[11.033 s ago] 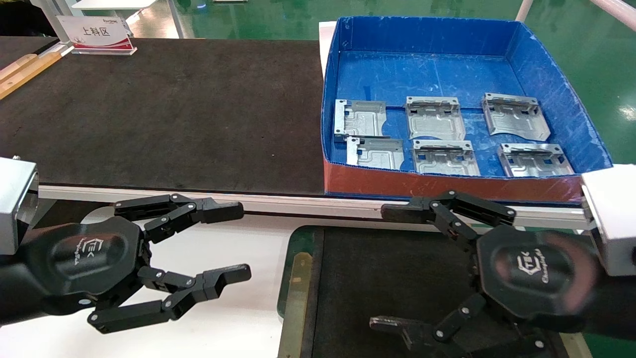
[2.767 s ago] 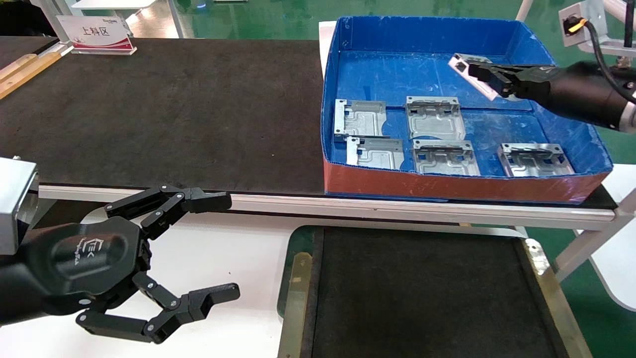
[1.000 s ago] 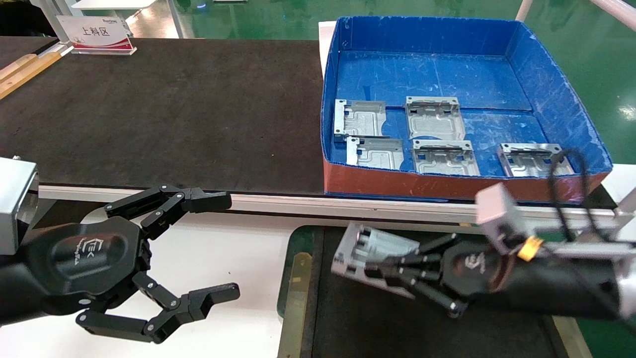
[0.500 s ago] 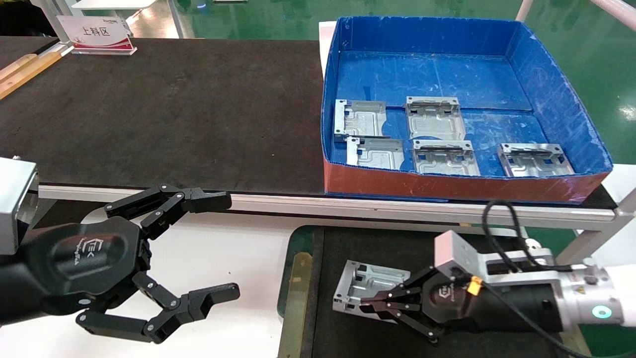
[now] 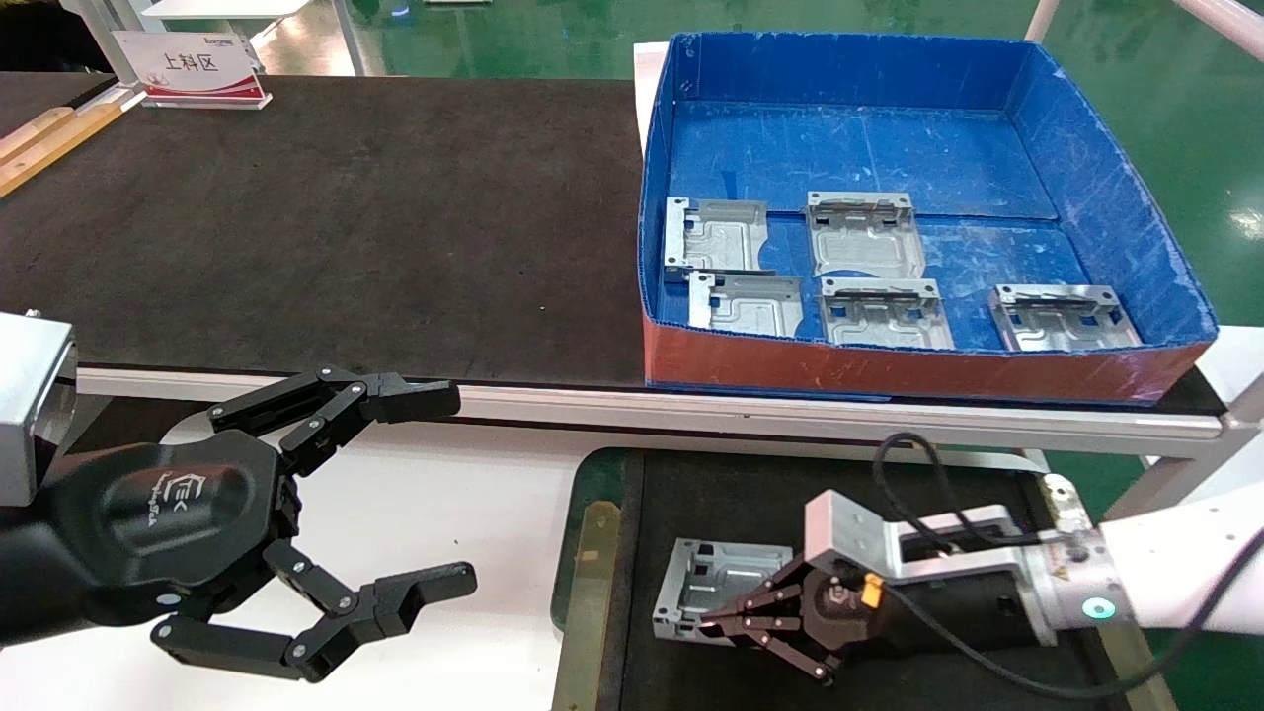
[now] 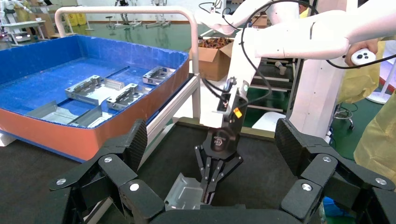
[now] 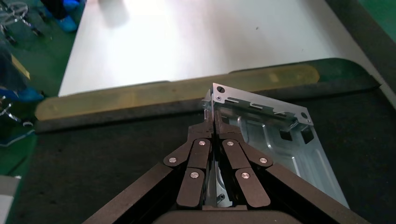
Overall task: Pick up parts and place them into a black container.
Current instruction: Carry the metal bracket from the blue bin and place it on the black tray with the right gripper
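My right gripper (image 5: 713,622) is shut on the edge of a silver part (image 5: 706,585) and holds it low over the black container (image 5: 589,573), near its left end. The same held part shows in the right wrist view (image 7: 275,144) and in the left wrist view (image 6: 184,193). Several more parts lie in the blue box, among them one at its front right (image 5: 1062,318). My left gripper (image 5: 434,484) is open and empty over the white surface at the lower left.
The blue box (image 5: 1096,168) with a red-brown front stands on the large black table mat (image 5: 326,227) at the back right. An aluminium rail (image 5: 592,403) runs between the mat and the container. A white sign (image 5: 193,67) stands at the back left.
My right gripper carried the part from the blue box down into the black container, and has lowered it further towards the left. The left arm has not moved.
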Available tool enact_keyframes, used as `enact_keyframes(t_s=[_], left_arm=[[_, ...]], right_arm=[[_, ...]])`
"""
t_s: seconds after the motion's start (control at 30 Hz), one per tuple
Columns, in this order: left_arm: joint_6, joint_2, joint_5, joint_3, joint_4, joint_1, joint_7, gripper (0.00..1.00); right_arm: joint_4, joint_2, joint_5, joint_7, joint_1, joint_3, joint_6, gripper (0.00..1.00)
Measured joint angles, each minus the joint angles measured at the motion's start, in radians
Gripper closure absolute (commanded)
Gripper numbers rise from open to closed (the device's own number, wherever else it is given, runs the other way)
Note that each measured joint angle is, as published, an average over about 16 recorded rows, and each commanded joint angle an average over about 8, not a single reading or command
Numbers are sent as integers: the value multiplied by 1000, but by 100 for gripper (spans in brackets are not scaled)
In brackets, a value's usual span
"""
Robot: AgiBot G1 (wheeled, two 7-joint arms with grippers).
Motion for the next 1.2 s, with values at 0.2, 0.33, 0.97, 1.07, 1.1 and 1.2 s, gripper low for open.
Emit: enact_keyframes(t_s=[0.2, 0.33, 0.97, 1.07, 1.1, 1.2], left_arm=[[0, 0, 0, 0, 0, 0, 0, 0], [0, 0, 0, 0, 0, 0, 0, 0], [0, 0, 0, 0, 0, 0, 0, 0], [0, 0, 0, 0, 0, 0, 0, 0], [0, 0, 0, 0, 0, 0, 0, 0], [0, 0, 0, 0, 0, 0, 0, 0]], right_arm=[[-101, -51, -42, -106, 31, -21, 21, 100], [-158, -81, -65, -187, 48, -32, 40, 100], [-345, -176, -116, -478, 97, -54, 113, 100], [-366, -186, -119, -510, 102, -56, 126, 100], [-372, -189, -120, -520, 104, -56, 130, 100], [-390, -199, -122, -550, 107, -56, 144, 100]])
